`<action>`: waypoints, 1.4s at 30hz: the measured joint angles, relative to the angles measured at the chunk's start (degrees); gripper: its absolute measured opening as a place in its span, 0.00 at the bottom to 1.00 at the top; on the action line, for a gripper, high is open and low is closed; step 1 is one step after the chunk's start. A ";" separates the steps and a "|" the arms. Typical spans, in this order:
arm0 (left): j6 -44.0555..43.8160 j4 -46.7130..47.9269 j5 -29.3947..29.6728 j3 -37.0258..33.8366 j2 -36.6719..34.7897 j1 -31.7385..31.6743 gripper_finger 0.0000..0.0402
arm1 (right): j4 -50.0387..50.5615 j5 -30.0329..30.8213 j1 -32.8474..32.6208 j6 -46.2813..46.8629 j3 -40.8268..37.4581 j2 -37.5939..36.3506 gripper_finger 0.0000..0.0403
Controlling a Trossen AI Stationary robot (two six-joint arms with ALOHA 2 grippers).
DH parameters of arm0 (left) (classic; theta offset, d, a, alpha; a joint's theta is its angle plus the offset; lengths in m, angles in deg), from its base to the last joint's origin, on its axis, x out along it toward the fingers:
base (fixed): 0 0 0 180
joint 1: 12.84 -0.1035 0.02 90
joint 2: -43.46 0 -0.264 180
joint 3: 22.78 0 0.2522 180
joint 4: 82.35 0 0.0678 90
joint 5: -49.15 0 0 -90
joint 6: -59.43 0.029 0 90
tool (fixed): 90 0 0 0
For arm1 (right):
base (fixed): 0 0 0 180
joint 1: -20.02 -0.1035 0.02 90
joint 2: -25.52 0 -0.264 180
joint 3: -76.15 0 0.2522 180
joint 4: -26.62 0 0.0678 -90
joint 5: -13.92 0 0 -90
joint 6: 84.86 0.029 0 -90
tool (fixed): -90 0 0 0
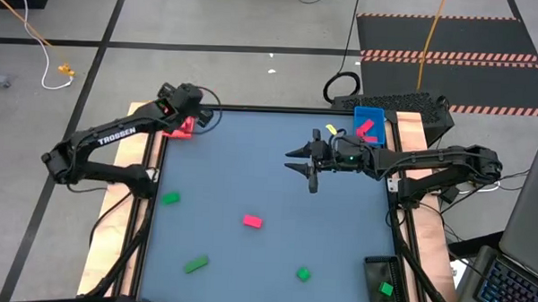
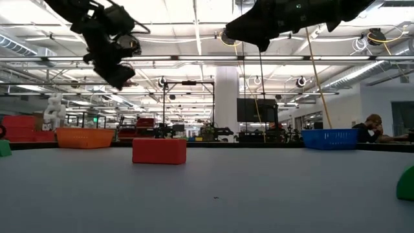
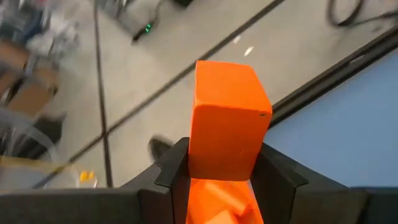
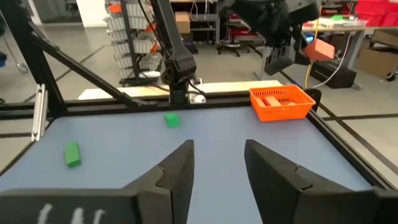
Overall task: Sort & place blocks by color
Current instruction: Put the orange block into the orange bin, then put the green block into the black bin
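Bright overhead strip lights; wrist bkgd blurred.

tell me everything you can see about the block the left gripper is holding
The salmon-red block is a plain, matte, short bar with smooth faces and slightly rounded corners. It stands up between the left gripper's two dark fingers, which clamp its lower part; the top sticks out free. It hangs in the air over the red tray at the table's far left corner.

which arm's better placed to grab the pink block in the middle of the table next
Right, probably. Its fingers are open and empty over the table, nearer the pink block. The left fingers already hold a salmon-red block by the red tray.
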 joint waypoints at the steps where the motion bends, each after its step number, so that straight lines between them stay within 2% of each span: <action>1: -1.13 1.20 0.41 0.00 0.25 -1.12 0.34 | 0.03 0.00 0.01 0.00 0.00 0.00 0.33; 7: -4.93 7.87 0.96 0.00 2.49 -6.93 0.36 | 0.08 0.02 0.02 -0.03 0.00 0.00 0.33; 12: -4.63 10.94 0.27 -0.04 4.74 -8.86 0.37 | -0.42 0.02 0.02 -0.65 0.00 -0.44 0.33; 21: -6.49 11.48 -1.10 -0.04 5.62 -8.66 0.61 | -0.12 0.03 0.02 -0.66 -0.05 -1.46 0.33; 26: -6.67 11.63 -1.83 -0.04 5.59 -7.53 0.70 | 0.67 0.04 0.02 -0.66 -0.07 -1.88 0.33; 30: -5.34 11.84 -8.14 -0.04 4.82 -5.50 0.72 | 1.05 0.04 0.02 -0.92 -0.07 -1.99 0.33; 37: -5.72 16.90 -26.93 -0.04 4.11 1.88 0.69 | 3.50 0.04 0.02 -1.10 -0.07 -2.08 0.33; 42: -9.64 22.26 -31.87 -0.04 4.11 10.63 0.65 | 3.55 0.04 0.02 -2.34 -0.07 -2.08 0.33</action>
